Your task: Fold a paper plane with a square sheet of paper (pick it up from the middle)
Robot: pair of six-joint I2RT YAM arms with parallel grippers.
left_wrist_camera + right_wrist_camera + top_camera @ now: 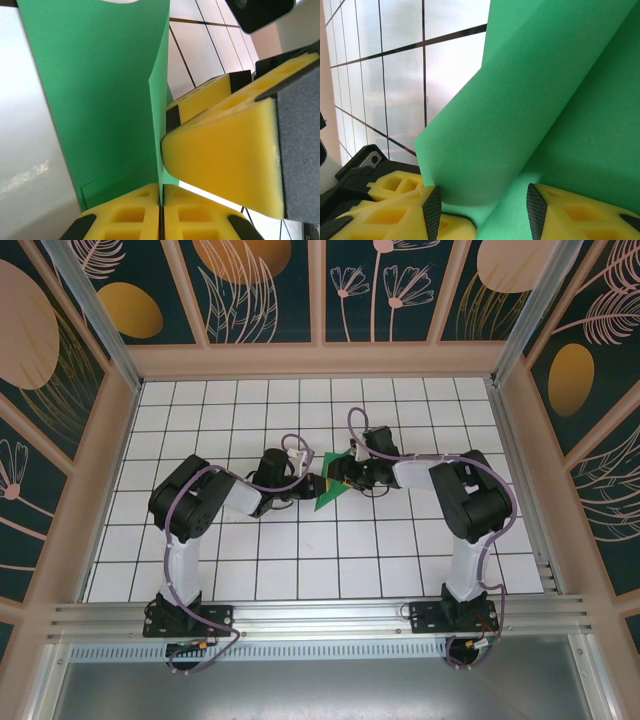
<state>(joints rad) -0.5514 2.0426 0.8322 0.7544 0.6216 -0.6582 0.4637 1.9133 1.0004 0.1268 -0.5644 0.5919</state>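
The square sheet of paper [326,496] is bright green, bent and held up off the tiles between the two arms at the table's middle. My left gripper [311,483] comes in from the left. In the left wrist view it [161,206] is shut on a thin edge of the paper [100,100], its yellow pads pressed together. My right gripper [346,477] reaches in from the right. In the right wrist view its jaws [484,210] stand apart, with a rounded fold of the paper [545,100] lying between them. The right gripper's yellow fingers [225,150] show close beside the paper in the left wrist view.
The white grid-tiled table [300,560] stretches around both arms. Patterned walls [320,290] with a wooden frame enclose it at the back and sides. An aluminium rail [320,615] carries the arm bases along the near edge.
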